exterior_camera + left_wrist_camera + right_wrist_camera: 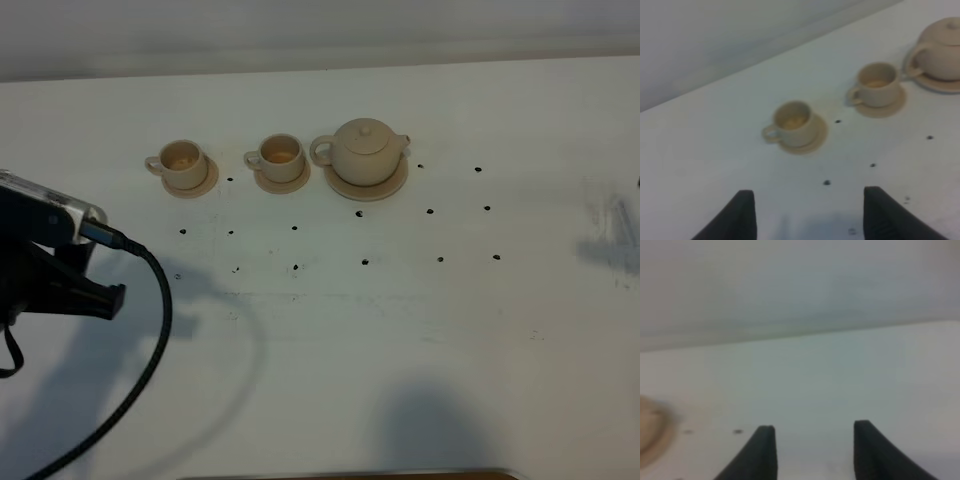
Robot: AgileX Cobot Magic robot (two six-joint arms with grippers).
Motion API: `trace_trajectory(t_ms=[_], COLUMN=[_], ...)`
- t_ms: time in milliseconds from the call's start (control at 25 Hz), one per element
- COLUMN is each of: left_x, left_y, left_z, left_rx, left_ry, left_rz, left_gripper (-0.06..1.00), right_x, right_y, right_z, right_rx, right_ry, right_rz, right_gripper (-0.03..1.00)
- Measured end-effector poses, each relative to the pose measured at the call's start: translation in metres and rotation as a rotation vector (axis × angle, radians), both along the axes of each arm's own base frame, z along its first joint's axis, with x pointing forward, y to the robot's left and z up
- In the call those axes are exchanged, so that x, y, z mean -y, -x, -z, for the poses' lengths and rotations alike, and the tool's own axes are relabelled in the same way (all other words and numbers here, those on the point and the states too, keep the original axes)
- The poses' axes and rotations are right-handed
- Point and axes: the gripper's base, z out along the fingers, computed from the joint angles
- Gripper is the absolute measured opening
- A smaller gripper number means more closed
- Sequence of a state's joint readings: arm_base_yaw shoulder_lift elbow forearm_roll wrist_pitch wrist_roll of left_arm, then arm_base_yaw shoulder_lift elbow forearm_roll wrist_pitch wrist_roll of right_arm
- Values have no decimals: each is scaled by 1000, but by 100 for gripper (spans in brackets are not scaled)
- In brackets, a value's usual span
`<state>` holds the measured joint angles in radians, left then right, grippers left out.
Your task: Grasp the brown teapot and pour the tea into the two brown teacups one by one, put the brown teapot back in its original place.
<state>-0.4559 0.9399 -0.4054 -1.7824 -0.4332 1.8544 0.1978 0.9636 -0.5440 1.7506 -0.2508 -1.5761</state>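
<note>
The brown teapot point(365, 150) sits, lid on, upon its wide saucer point(388, 188) at the far side of the white surface point(400, 320). In the high view its handle is turned left and its spout right. Just beside the handle we see the first brown teacup point(281, 153), and farther left the second brown teacup point(183, 159) — each upright on a small saucer point(290, 184), handles pointing left. Small dark dots point(364, 262) speckle the surface in front of them. The left pincer point(810, 220) hovers over the surface, well apart from the cups, with its fingers spread and nothing between them. A black cable point(150, 330) trails from that arm. The right pincer point(815, 452) likewise stands apart and empty — a blurred tan rim point(650, 432) shows in its view, and we cannot tell whose.
</note>
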Motion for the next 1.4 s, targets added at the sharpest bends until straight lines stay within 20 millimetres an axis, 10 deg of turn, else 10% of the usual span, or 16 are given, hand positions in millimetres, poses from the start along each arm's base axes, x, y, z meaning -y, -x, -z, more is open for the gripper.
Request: trace_trajectory(t_ms=[840,1400], left_x=[-75,-43], left_y=[63,58], left_z=[-56,-39], left_rx=[374,349], left_ry=[105,332], left_rz=[-471,-179], left_gripper=[43,33], right_x=[-16,-43], right_y=[-20,-33], right_z=[15,27], right_rx=[-67,-127], right_ry=[-32,15], right_rz=[-179,-314], right_gripper=[37,37])
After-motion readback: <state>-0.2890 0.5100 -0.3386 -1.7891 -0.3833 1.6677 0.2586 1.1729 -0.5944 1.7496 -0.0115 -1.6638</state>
